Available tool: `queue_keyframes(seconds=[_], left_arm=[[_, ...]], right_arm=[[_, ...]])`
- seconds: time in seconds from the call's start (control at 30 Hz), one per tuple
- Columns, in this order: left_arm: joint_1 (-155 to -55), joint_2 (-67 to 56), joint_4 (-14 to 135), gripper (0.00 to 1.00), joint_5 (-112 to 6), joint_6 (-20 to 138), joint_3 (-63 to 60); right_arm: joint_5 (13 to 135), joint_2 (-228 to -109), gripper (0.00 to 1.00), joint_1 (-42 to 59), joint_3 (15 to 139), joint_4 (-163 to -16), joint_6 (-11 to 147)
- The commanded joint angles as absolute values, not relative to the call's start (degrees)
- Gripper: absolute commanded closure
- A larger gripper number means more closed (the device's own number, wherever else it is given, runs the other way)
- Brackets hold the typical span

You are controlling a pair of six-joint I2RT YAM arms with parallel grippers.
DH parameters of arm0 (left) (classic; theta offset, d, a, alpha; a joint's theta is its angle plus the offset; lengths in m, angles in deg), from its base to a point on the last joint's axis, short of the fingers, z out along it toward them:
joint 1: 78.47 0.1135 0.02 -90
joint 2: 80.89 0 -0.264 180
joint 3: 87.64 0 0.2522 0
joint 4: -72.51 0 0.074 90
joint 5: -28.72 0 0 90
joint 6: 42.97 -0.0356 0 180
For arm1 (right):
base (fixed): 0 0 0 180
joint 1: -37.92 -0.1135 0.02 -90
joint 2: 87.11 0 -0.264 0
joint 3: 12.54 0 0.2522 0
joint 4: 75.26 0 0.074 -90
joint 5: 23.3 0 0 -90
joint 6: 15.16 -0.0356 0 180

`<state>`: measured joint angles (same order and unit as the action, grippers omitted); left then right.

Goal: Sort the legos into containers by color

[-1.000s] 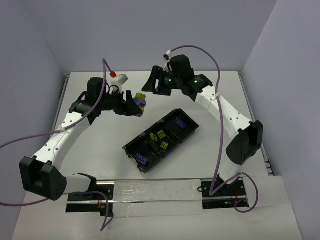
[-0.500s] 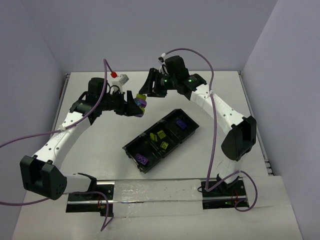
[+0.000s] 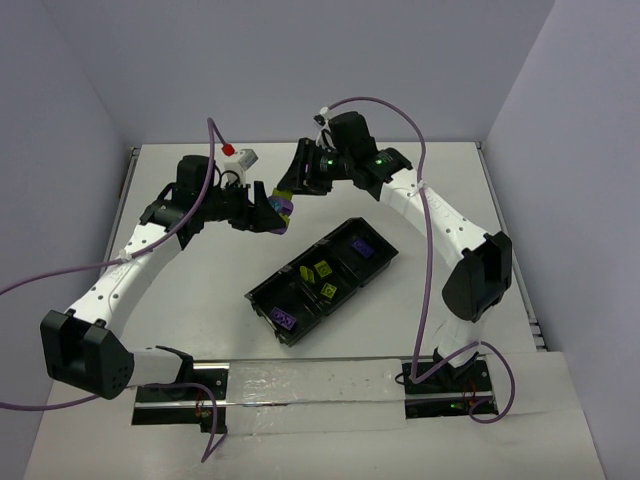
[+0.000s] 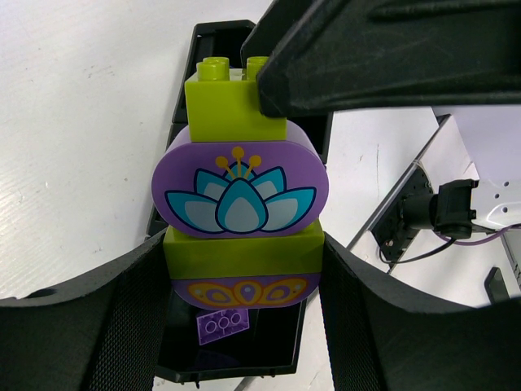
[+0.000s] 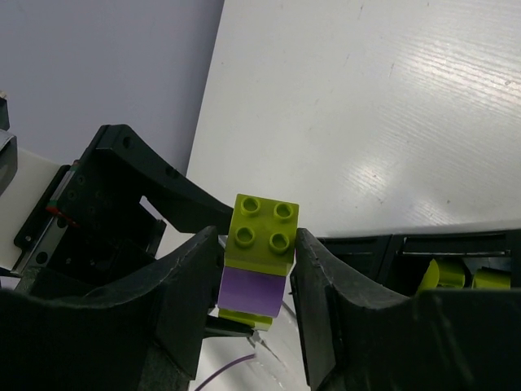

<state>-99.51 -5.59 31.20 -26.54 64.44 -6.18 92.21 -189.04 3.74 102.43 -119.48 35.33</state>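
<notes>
Yellow-green top brick (image 5: 262, 232) — I see it between the still-open fingers of my right gripper (image 5: 259, 244), while my left gripper (image 4: 242, 285) clamps the lower bricks of that same stacked block (image 4: 240, 204).

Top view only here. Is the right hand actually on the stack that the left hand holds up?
Observer: Not quite. The right wrist view shows the right hand with a finger on either side of the top green brick, not yet closed on it.
Operator: Where does the left hand grip?
Observer: The left hand clamps the lower green brick, just under the purple lotus piece.
Operator: Anything below that?
Observer: One purple brick with a yellow pattern, at the very bottom.
</notes>
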Motion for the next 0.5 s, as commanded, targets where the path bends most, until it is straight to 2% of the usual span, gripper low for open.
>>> queue_keyframes(seconds=[0.0, 0.2, 0.47], left_arm=[[-99.9, -5.3, 34.6, 1.00, -26.1, 64.2, -3.3], [-100.0, -5.4, 34.6, 1.00, -26.4, 64.1, -3.2], [-100.0, -5.9, 34.6, 1.00, -26.6, 64.1, -3.4]], right_arm=[[94.1, -190.0, 0.47, 2.9, 103.9, -117.3, 35.9], [95.2, -190.7, 0.41, 2.8, 104.1, -117.0, 35.7], [96.1, -191.7, 0.40, 2.7, 104.0, -116.3, 35.0]])
